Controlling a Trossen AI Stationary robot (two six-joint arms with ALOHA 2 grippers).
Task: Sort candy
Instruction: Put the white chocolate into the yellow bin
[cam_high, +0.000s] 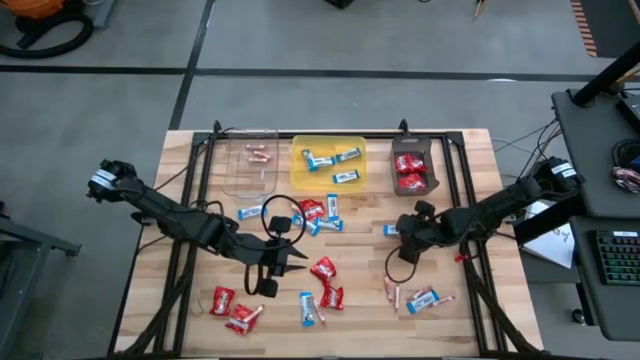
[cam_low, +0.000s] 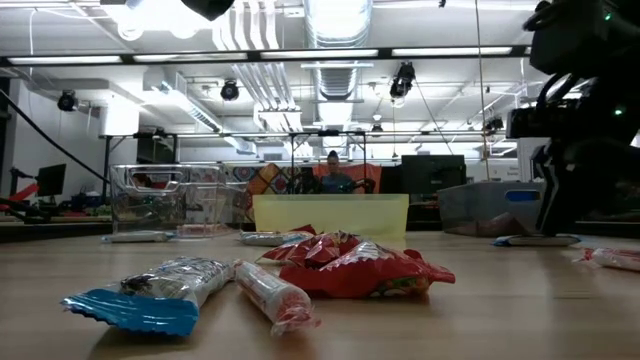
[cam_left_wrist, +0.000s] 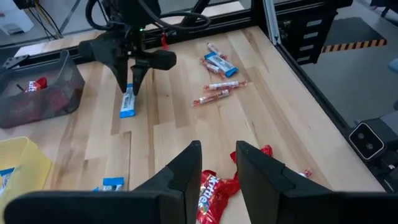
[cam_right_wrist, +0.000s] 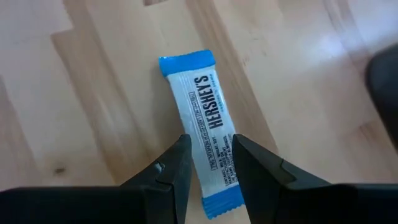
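Observation:
Candy lies scattered on the wooden table: red packets (cam_high: 322, 268), blue-and-white bars (cam_high: 308, 308) and thin pinkish sticks (cam_high: 392, 292). My right gripper (cam_right_wrist: 210, 142) is open and points steeply down over one blue-and-white bar (cam_right_wrist: 202, 112) that lies flat at the table's right middle (cam_high: 390, 230). Its fingers stand on either side of one end of the bar. My left gripper (cam_left_wrist: 217, 149) is only slightly open and hovers above a red packet (cam_left_wrist: 214, 186) near the table's centre, with nothing between its fingers. My right gripper's fingers (cam_right_wrist: 177, 165) straddle the long sides of the bar near one blue end (cam_right_wrist: 221, 199), coming from above and lying across it. The bar lies flat on the table. I cannot tell whether the fingers touch it.
A clear tray (cam_high: 250, 165), a yellow tray (cam_high: 328, 163) with blue-and-white bars and a dark tray (cam_high: 412, 168) with red packets stand in a row at the far edge. A black frame (cam_high: 455, 190) borders the table. A heap of sweets (cam_high: 315, 215) lies between the arms.

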